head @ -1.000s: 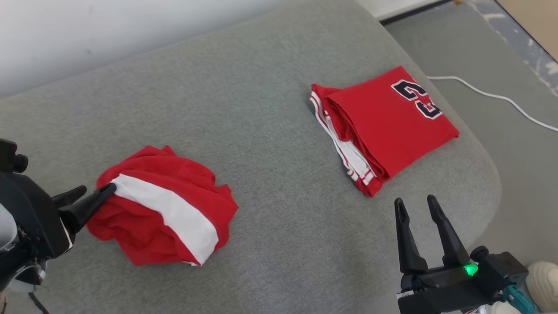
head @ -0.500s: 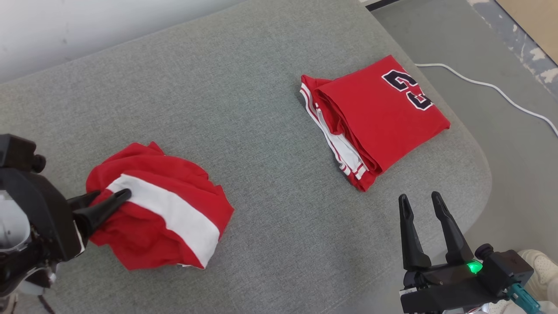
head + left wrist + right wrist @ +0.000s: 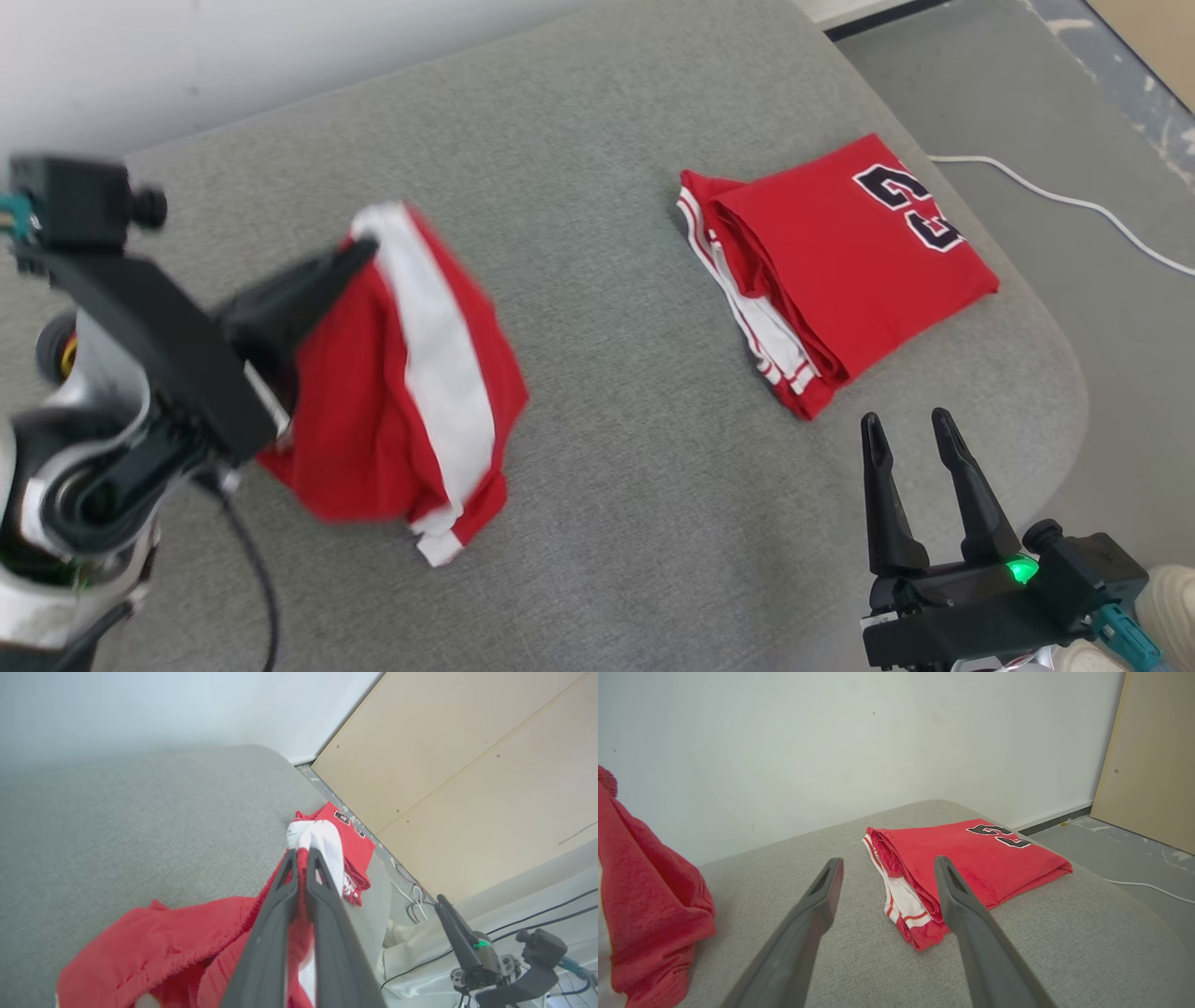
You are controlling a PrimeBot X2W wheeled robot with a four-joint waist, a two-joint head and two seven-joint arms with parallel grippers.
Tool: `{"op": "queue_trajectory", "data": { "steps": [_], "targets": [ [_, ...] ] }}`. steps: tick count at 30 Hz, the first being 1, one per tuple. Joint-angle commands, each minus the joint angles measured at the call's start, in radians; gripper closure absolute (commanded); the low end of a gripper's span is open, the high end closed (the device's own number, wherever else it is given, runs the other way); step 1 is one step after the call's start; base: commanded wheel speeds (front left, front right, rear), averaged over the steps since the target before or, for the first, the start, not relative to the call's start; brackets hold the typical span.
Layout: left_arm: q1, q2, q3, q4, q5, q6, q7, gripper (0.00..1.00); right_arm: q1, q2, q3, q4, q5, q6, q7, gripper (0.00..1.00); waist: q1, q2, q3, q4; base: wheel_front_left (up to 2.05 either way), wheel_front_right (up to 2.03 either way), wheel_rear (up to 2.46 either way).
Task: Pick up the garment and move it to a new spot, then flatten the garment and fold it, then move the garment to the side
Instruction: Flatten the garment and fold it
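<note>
Pinching the white band [image 3: 431, 322] of the crumpled red garment [image 3: 369, 429], the left gripper [image 3: 362, 250] holds it at nine o'clock over the grey woven cushion [image 3: 616, 485]; the right gripper [image 3: 907, 429], four o'clock, stands spread.

this looks like a bare test room or lab rather than a lived-in home. a wide padded surface covered in grey woven fabric [image 3: 597, 308], like a sofa seat or mattress, stands against a plain white painted wall [image 3: 831, 742] with a black skirting strip [image 3: 1045, 826] at its foot. the smooth grey floor [image 3: 990, 103] is scuffed and patchy along one edge. a thin white cable [image 3: 1055, 198] trails loose across it. a pale beige board panel with bare screw heads [image 3: 467, 765] closes one side, and a tangle of black and white wires [image 3: 413, 900] lies at its base.
</note>
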Motion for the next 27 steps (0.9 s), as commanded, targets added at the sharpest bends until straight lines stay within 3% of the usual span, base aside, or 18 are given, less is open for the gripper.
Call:
{"op": "queue_trajectory", "data": {
  "steps": [1, 7, 12, 18, 21, 24, 27],
  "targets": [
    [-0.037, -0.033, 0.01, -0.01, -0.001, 0.003, -0.033, 1.0, -0.01, 0.0, -0.002, 0.003, -0.005, -0.003, 0.0, 0.0, 0.0, -0.0001, -0.013, 0.019, 0.0, 0.0, 0.0],
    [-0.16, -0.152, 0.054, -0.052, 0.01, 0.035, -0.167, 1.0, -0.006, 0.0, -0.005, 0.01, -0.018, -0.003, 0.0, 0.0, 0.0, -0.0001, -0.043, 0.069, 0.0, 0.0, 0.0],
    [-0.214, -0.227, 0.077, -0.093, 0.022, 0.106, -0.235, 1.0, 0.006, 0.0, -0.013, 0.019, -0.029, -0.003, 0.0, 0.0, 0.0, -0.0001, -0.077, 0.115, 0.0, 0.0, 0.0],
    [-0.108, -0.194, 0.076, -0.06, 0.161, 0.278, -0.252, 1.0, 0.014, 0.0, -0.007, 0.025, -0.039, -0.003, 0.0, 0.0, 0.0, -0.0001, -0.112, 0.17, 0.0, 0.0, 0.0],
    [0.013, -0.161, 0.097, -0.024, 0.203, 0.339, -0.26, 1.0, 0.014, 0.0, -0.004, 0.025, -0.043, -0.003, 0.0, 0.0, 0.0, -0.0001, -0.121, 0.191, 0.0, 0.0, 0.0],
    [0.138, -0.121, 0.13, 0.029, 0.239, 0.367, -0.291, 1.0, 0.013, 0.0, 0.0, 0.025, -0.049, -0.003, 0.0, 0.0, 0.0, -0.0001, -0.125, 0.207, 0.0, 0.0, 0.0],
    [0.219, -0.095, 0.137, 0.076, 0.27, 0.363, -0.326, 1.0, 0.014, 0.0, 0.002, 0.025, -0.05, -0.003, 0.0, 0.0, 0.0, -0.0001, -0.126, 0.216, 0.0, 0.0, 0.0]
  ]
}}
